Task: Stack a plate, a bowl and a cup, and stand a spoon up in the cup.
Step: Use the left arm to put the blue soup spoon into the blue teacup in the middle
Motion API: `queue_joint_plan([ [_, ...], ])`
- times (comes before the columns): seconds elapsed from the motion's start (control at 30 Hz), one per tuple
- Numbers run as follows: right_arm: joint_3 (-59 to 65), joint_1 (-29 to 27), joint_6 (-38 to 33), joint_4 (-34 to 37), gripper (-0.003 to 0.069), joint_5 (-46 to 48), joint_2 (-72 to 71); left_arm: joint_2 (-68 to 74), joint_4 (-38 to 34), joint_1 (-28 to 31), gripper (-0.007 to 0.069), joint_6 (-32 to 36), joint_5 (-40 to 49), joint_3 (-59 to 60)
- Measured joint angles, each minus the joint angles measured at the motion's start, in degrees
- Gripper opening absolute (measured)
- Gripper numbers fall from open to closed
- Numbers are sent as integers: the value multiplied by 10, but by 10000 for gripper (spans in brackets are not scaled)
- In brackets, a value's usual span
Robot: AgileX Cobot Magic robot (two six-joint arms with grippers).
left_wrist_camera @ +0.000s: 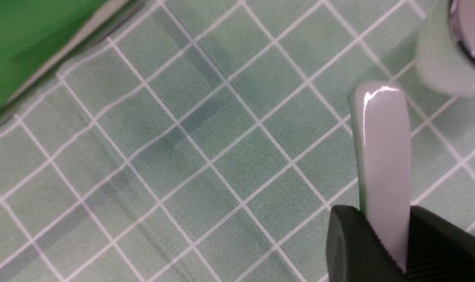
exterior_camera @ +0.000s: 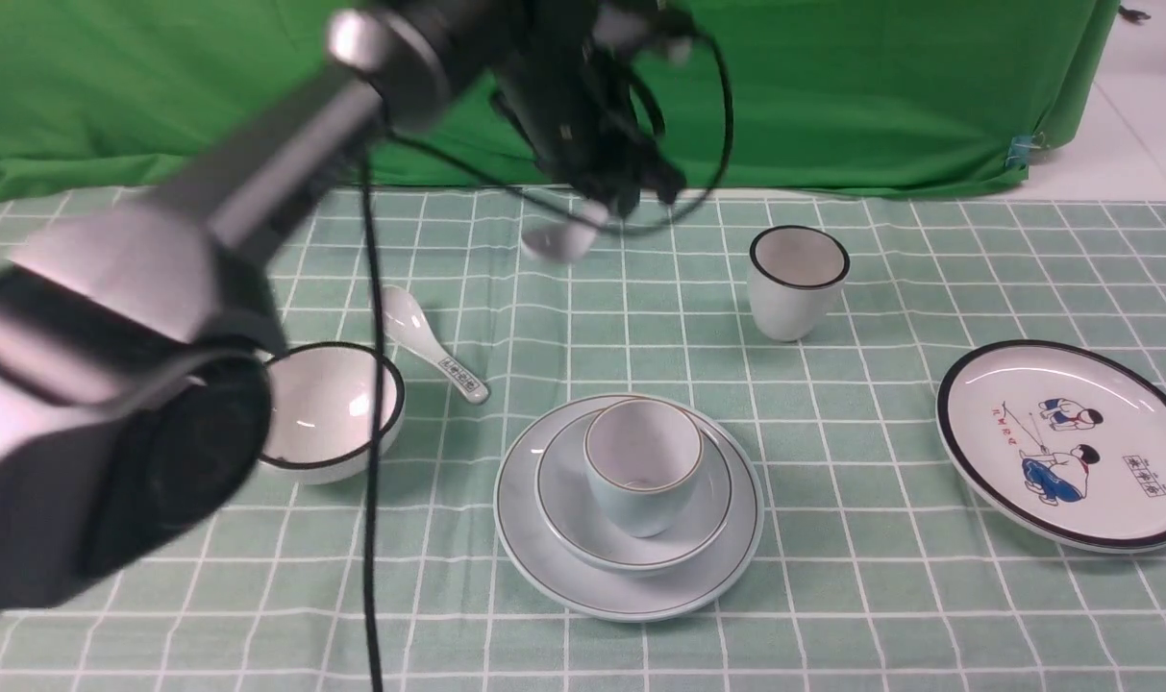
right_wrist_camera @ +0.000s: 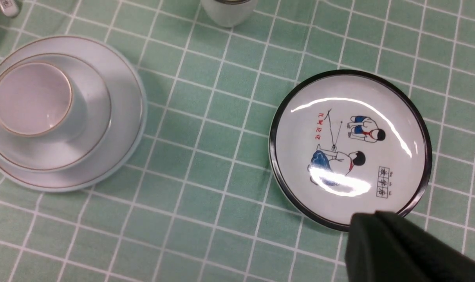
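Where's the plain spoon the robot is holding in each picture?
Front view: plain spoon, blurry, hanging from the left tool, left of the black-rimmed white cup.
Left wrist view: its handle is pinched in that tool, near the same cup.
Right wrist view: not in it.
Shared landmark: that cup, seen in all three views.

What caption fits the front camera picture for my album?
Left gripper holds the spoon above the cloth, beyond the cup stacked in the bowl on the plate.
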Motion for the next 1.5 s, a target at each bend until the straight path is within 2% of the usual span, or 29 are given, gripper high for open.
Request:
queue_joint_plan([
  [0.13,0,0,0,0,20,-1,0,-88,-14,1,124,-9,19,0],
  [0.3,0,0,0,0,20,-4,0,-160,-73,0,124,-9,27,0],
  [0.47,0,0,0,0,20,-4,0,-192,-70,-7,124,-5,28,1],
  [0.63,0,0,-1,0,20,-4,0,-241,-66,-7,124,-10,28,86],
  [0.73,0,0,-2,0,20,-6,0,-285,-60,-7,124,-13,10,192],
  [0.9,0,0,-2,0,20,-16,0,-379,-91,-7,124,-6,-138,383],
  [0.93,0,0,-2,0,20,-17,0,-413,-112,-8,124,9,-204,448],
  [0.97,0,0,-2,0,20,-19,0,-449,-153,-8,124,39,-326,552],
  [1.0,0,0,-2,0,20,-19,0,-466,-192,-11,124,56,-393,614],
  [1.07,0,0,-2,1,20,-20,0,-495,-273,-24,124,98,-571,718],
  [1.13,0,0,-2,1,20,-22,0,-500,-313,-37,124,117,-681,781],
  [1.17,0,0,-2,2,20,-23,0,-500,-315,-40,124,120,-691,787],
  [1.2,0,0,-2,3,20,-24,0,-495,-314,-53,124,124,-738,817],
  [1.37,0,0,-2,16,20,-26,0,-450,-270,-111,124,124,-819,836],
  [1.5,0,0,-2,26,20,-26,0,-413,-266,-137,124,106,-866,836],
])
